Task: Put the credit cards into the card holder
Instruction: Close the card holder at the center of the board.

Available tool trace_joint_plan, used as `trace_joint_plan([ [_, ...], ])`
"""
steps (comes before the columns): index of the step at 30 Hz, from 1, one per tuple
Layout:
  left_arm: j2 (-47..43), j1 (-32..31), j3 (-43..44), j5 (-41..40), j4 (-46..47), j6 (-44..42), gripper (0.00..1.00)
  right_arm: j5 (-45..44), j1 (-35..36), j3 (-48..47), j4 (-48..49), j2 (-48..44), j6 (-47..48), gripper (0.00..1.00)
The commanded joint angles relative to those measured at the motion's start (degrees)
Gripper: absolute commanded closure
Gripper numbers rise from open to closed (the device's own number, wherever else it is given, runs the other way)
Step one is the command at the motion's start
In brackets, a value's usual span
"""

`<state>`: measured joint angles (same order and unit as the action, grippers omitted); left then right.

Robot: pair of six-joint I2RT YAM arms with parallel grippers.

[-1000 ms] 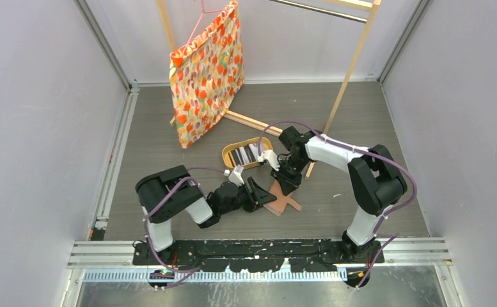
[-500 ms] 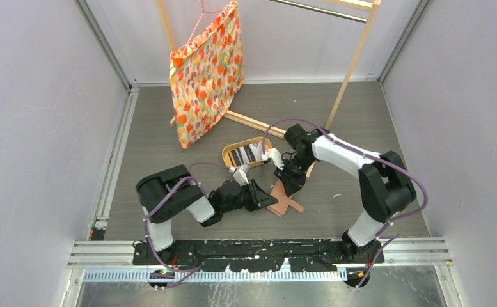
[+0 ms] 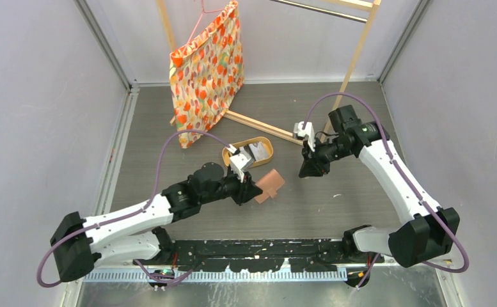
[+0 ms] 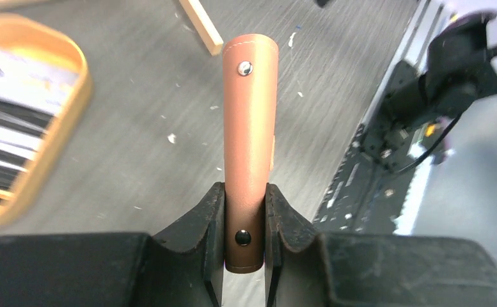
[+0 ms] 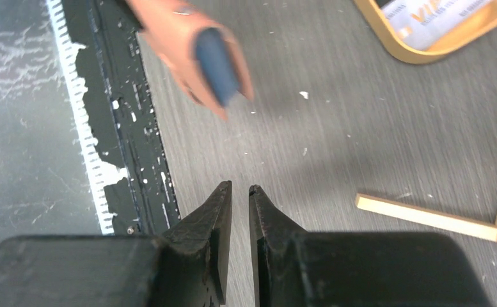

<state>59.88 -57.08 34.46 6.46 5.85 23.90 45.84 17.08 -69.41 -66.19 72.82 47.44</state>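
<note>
My left gripper is shut on the salmon-tan card holder, which sticks out to its right just in front of the tray. In the left wrist view the jaws clamp the end of the holder's body, which stands edge-on. The credit cards lie in the oval wooden tray; they also show in the left wrist view. My right gripper hangs empty to the right of the holder, its jaws nearly together. The holder shows blurred there, with a blue inner pocket.
A wooden rack's floor bar and slanted post stand behind the tray, with a floral cloth bag on a hanger. A wooden bar end lies right of my right jaws. The black base rail runs along the near edge.
My left arm has stretched out and carried the card holder back toward the tray. My right gripper has left the holder and drawn away to the right and rear.
</note>
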Motion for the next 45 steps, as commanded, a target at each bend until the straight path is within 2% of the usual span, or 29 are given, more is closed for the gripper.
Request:
trace_joint_plan([
  [1,-2.34,-3.09,7.22,-2.56,-15.21,-29.72,1.0,0.17,-3.52,0.93,6.56,-1.23,-7.69,0.79],
  [4,1.12,-6.42,10.72,-5.44,-19.23,-43.91,1.0,-1.51,-5.28,2.29,10.18,-1.6,-11.56,0.79],
  [7,4.91,-8.9,10.69,-6.93,-19.05,-57.67,1.0,-2.94,-5.91,2.99,12.18,-1.31,-13.73,0.79],
  [9,6.38,-10.21,8.97,-8.97,-15.53,-65.65,1.0,-3.27,-6.23,3.21,12.65,-0.78,-14.4,0.79],
  [13,9.49,-11.22,5.48,-4.3,-3.46,-79.42,1.0,-3.33,-6.22,3.31,12.89,0.56,-14.91,0.79],
  [20,18.35,-15.42,6.26,-3.21,7.03,-88.44,1.0,-3.79,-6.35,3.64,13.09,1.83,-15.44,0.79],
  [26,27.5,-18.02,0.54,-9.83,21.25,-89.63,1.0,-3.74,-6.31,3.83,12.94,2.97,-15.54,0.79],
  [30,29.67,-20.13,-2.02,-11.87,22.78,-88.33,0.99,-3.37,-6.32,4.06,12.89,3.83,-15.78,0.79],
  [35,31.69,-23.3,-3.5,-15.57,22.72,-82.12,0.8,-2.91,-6.33,4.31,12.67,5.07,-16.15,0.79],
  [40,30.99,-26.2,-4.04,-21.56,21.68,-77.54,0.51,-1.1,-6.15,5.34,12.09,6.96,-15.91,0.77],
  [41,29.88,-26.54,-3.92,-21.99,20.42,-76.15,0.42,-0.98,-5.76,5.6,12.12,7.29,-15.93,0.74],
  [43,27.1,-26.83,-3.41,-22.1,16.69,-73.16,0.07,-1.24,-4.93,6.01,12.18,7.97,-16.13,0.67],
  [44,25.5,-26.97,-3.23,-22.14,14.84,-71.55,0.02,-1.24,-4.51,6.1,12.16,8.35,-16.15,0.64],
  [45,23.81,-27.13,-3.24,-22.26,13.41,-69.92,0.01,-1.3,-4.03,6.32,12.14,8.67,-16.07,0.62],
])
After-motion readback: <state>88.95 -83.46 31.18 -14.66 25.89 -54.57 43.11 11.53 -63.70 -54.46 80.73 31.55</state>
